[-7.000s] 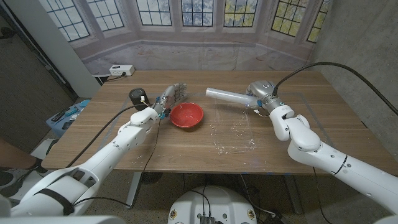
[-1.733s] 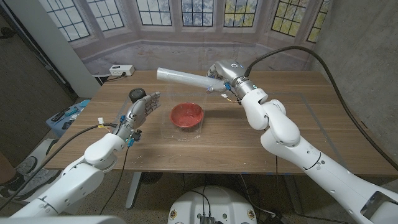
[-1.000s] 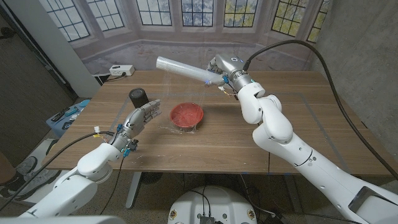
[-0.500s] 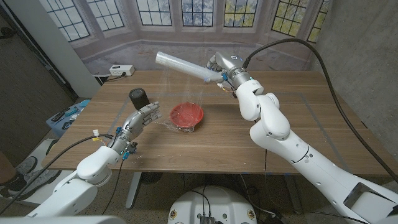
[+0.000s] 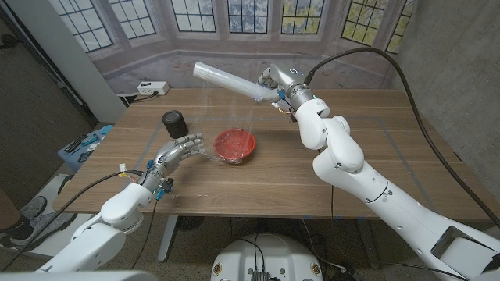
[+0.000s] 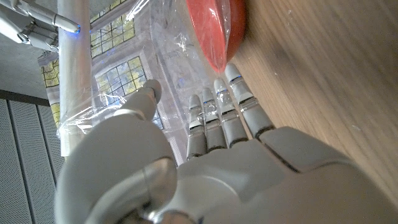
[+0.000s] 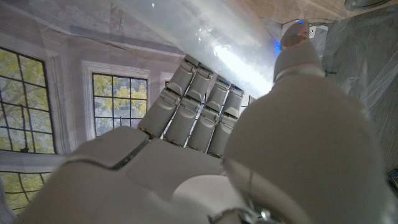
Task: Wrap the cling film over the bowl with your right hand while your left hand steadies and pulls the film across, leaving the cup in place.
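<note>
At the far left of the wooden table (image 5: 391,168) a black cup (image 5: 173,123) stands upright, close to my left hand, and I mean to leave it there.

Just right of it and nearer me, my left hand (image 5: 176,151) hovers low beside the bowl, fingers (image 6: 219,115) held close together and reaching toward it. In the left wrist view the film hangs right in front of those fingertips, but I cannot tell whether they pinch it or only touch it.

Next comes the red bowl (image 5: 235,145), sitting on the table near its middle. A sheet of cling film (image 5: 226,117) drops from above onto the bowl, crinkled and nearly invisible, with a loose edge gathered at the bowl's left rim.

Above and to the right, my right hand (image 5: 275,84) is raised over the far side of the table, fingers wrapped around the end of the film roll (image 5: 228,80), which juts out to the left and tilts slightly.

I judge the film to be feather-light, limp and clingy; it will stretch, tear or stick to itself if pulled unevenly. The free edge by the bowl's left rim looks like the place to take hold, drawn gently outward. The roll is stiff and light, safe to grip firmly at its end.
</note>
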